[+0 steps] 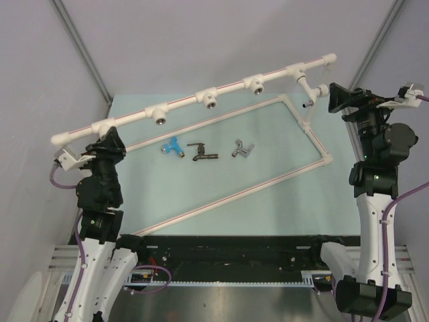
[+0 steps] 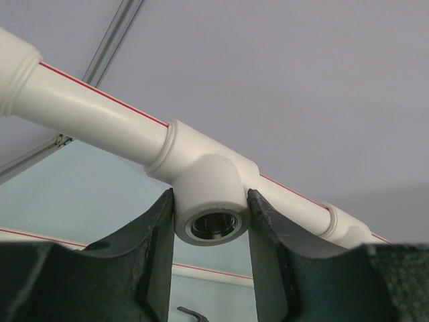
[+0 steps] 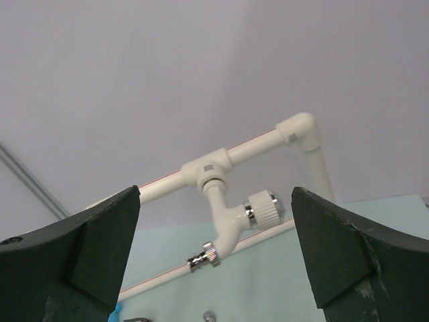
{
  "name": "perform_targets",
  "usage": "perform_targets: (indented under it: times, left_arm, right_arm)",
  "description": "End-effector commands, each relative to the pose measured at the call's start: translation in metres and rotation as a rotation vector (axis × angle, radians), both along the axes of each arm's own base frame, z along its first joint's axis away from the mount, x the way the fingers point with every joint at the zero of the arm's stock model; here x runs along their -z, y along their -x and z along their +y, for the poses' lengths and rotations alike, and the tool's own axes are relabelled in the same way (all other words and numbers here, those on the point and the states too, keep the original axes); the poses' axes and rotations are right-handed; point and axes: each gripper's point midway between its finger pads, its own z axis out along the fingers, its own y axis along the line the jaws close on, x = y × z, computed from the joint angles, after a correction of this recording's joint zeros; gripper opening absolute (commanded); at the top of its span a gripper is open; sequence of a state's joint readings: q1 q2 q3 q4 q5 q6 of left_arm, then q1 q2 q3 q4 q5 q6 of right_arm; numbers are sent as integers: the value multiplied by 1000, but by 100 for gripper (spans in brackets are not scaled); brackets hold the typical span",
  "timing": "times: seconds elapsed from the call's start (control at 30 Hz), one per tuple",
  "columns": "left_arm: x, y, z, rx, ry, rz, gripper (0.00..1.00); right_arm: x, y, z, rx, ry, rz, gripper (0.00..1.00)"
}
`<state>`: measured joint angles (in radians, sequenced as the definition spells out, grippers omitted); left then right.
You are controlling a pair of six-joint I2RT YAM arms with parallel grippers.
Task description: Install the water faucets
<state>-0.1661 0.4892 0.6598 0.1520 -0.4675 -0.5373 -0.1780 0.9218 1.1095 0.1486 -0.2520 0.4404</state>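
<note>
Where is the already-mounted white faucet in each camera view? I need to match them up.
Top external: white faucet, upper right, hanging off the right end of the red-striped pipe.
Left wrist: not in it; left gripper clamps an empty tee fitting.
Right wrist: centre, under the pipe.
Shared landmark: that red-striped pipe.
</note>
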Motion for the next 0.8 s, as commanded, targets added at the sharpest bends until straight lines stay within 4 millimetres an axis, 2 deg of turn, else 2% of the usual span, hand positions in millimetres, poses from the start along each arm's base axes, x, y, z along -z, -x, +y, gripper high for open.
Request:
perform_targets:
  times: [0.0, 0.07, 0.1, 0.13, 0.17, 0.2, 0.23, 0.3, 0.33, 0.37, 0.4, 0.47, 0.6, 0.67, 0.77]
  left_arm:
    - [3, 2, -12, 61, -60, 20, 10]
    - [-2, 6, -11, 57, -64, 8, 16]
    - [-4, 7, -11, 53, -70, 6, 18]
    - [-6, 7, -11, 52, -75, 3, 21]
    - [-11, 9, -11, 52, -79, -5, 27]
    - [-14, 11, -10, 50, -88, -8, 29]
    - [-17, 12, -10, 48, -93, -11, 34]
    - [-26, 17, -10, 51, -107, -20, 47]
    - [-30, 19, -12, 61, -114, -27, 53]
    - [-38, 23, -13, 67, -124, -41, 64]
    - [-43, 26, -12, 66, -140, -48, 69]
    - [-56, 36, -12, 68, -157, -72, 81]
    - [-83, 62, -7, 49, -228, -124, 95]
    - [-86, 77, -7, 60, -266, -127, 100]
    - [-87, 98, -5, 57, -318, -145, 100]
  right_arm:
    - [-7, 17, 22, -76, 6, -54, 100]
    - [-16, 31, 23, -58, 2, -114, 100]
    - [-7, 33, 22, -46, 0, -114, 100]
    - [-10, 39, 24, -46, 0, -155, 100]
    - [-21, 58, 22, -15, 4, -220, 100]
    - [-7, 59, 19, 14, 36, -221, 100]
    - [-12, 71, 21, 21, 56, -275, 100]
    - [-17, 92, 15, 68, 44, -355, 100]
    - [-9, 93, 12, 90, 50, -362, 100]
    - [-7, 95, 7, 121, 41, -365, 100]
    - [-10, 105, 6, 138, 41, -384, 100]
    - [-5, 106, -2, 194, 71, -362, 100]
    - [1, 117, 5, 195, 136, -345, 100]
    - [9, 122, 1, 222, 151, -314, 100]
    - [19, 132, -4, 246, 155, -278, 100]
